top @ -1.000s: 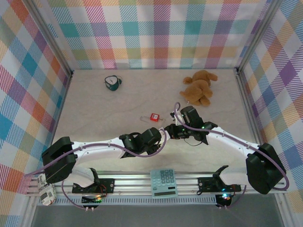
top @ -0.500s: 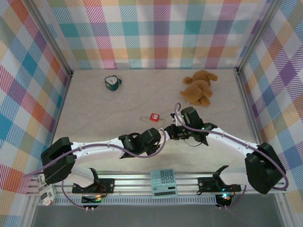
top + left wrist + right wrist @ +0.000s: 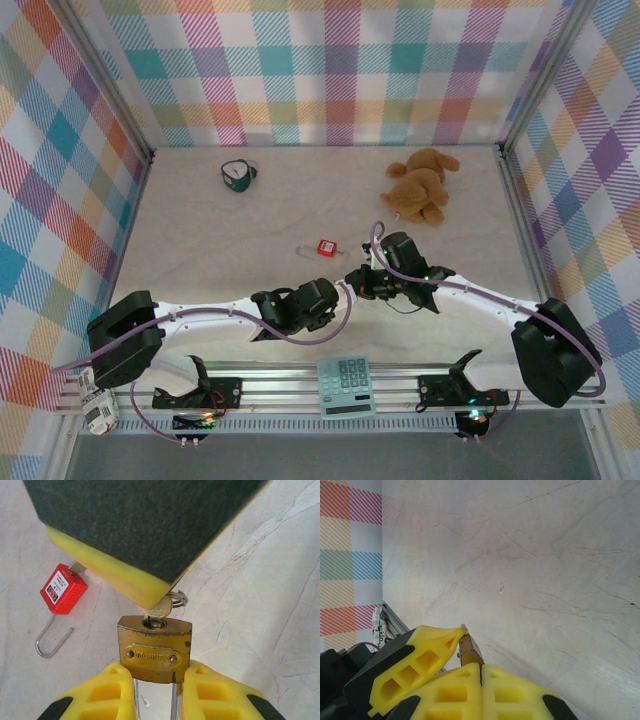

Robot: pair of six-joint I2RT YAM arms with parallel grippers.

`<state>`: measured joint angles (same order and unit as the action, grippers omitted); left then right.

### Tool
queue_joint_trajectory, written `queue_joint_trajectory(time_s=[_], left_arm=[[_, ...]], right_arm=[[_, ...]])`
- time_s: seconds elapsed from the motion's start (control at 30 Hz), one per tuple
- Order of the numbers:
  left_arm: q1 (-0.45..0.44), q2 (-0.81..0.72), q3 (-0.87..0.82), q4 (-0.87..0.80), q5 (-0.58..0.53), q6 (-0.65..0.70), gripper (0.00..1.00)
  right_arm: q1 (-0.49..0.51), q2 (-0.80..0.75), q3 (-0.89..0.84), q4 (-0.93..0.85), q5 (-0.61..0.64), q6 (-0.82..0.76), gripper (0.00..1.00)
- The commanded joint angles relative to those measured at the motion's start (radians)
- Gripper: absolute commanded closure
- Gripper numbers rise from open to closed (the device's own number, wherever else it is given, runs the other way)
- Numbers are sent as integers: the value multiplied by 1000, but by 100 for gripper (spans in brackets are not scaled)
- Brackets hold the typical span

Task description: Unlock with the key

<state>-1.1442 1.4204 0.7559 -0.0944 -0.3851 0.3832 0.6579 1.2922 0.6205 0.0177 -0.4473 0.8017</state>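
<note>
right gripper (image 3: 481, 669): pinched fully closed, yellow fingers pressed flat together on the head of the key, and it meets the lock from the far side in the left wrist view
left gripper (image 3: 157, 669): clenched on the brass padlock, one yellow finger on each side of the lower body, with the shackle legs running down between them
key (image 3: 159, 611): blade is sunk in the keyhole at the end of the lock body, and only a sliver of tan head peeks out under the right fingertip
key ring (image 3: 179, 599): small silver loop poking out just beside the key head
brass padlock (image 3: 155, 650): keyhole end points away from the left fingers, toward the right gripper; can't tell if the shackle is latched
red padlock (image 3: 62, 589): lying on the table off to the left, shackle open, well apart from both grippers
table (image 3: 260, 580): pale marbled top
top view: arms meet near the middle front, teddy bear (image 3: 420, 185) back right, small teal thing (image 3: 238, 175) back left, calculator (image 3: 346, 387) on the front rail
</note>
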Motion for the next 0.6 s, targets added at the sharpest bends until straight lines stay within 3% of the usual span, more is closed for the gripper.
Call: queue_joint_trajectory(time_s=[0.0,0.57], left_arm=[[-45,5,24,220,25,38,88],[-92,1,-58,482,-128,175,90]], right_arm=[[37,19,-4,77,-34,37,93],[52,51,-20,88,-39,144,96]])
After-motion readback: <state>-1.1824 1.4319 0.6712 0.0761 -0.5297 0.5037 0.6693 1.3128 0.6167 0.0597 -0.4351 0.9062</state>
